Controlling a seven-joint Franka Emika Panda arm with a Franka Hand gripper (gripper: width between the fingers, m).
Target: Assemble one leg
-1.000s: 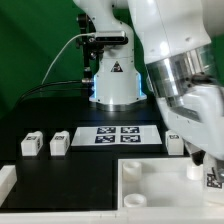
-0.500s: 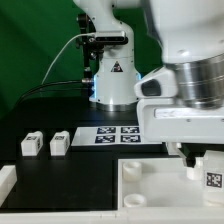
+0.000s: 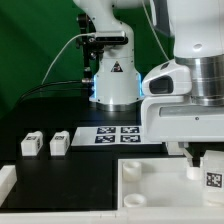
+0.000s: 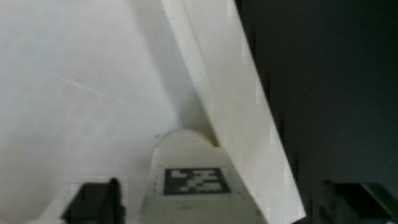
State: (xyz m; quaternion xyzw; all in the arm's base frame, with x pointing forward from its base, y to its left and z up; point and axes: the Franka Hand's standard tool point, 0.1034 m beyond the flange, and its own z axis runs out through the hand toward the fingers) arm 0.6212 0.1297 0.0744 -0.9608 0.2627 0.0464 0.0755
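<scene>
One leg, a small white post with a black-and-white tag, stands on the large white recessed panel near its wall, at the exterior view's right. My gripper hangs right over it. In the wrist view the leg stands between my two dark fingers, with a gap on each side. The gripper is open and holds nothing. The panel's raised wall runs past the leg. Two more legs lie on the black table at the exterior view's left.
The marker board lies on the table in front of the arm's base. A black cable loops at the back left. A white part's edge shows at the lower left.
My wrist has swung and lifted, so the gripper's body now sits squarely above the leg. The leg on the panel and the two legs on the table have stayed put.
</scene>
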